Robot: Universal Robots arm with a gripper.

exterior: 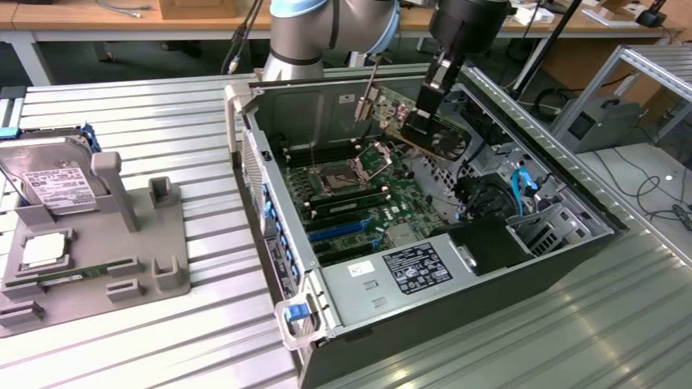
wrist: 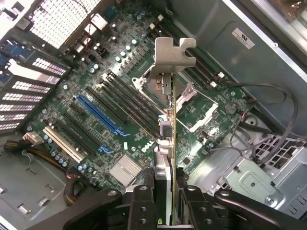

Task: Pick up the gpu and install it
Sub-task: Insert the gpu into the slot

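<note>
In the exterior view, the claw (exterior: 429,109) gripped the gpu (exterior: 438,139), holding it tilted above the motherboard (exterior: 362,203) inside the open computer case (exterior: 284,243) on the counter (exterior: 162,348). Near the counter's edge at the exterior view's left, a grey fixture (exterior: 162,275) carried a hard drive (exterior: 49,174).

In the wrist view, the claw (wrist: 165,189) was clamped on the gpu (wrist: 165,129), seen edge-on with its silvery bracket (wrist: 173,52) at the far end, over the motherboard (wrist: 120,96).
</note>
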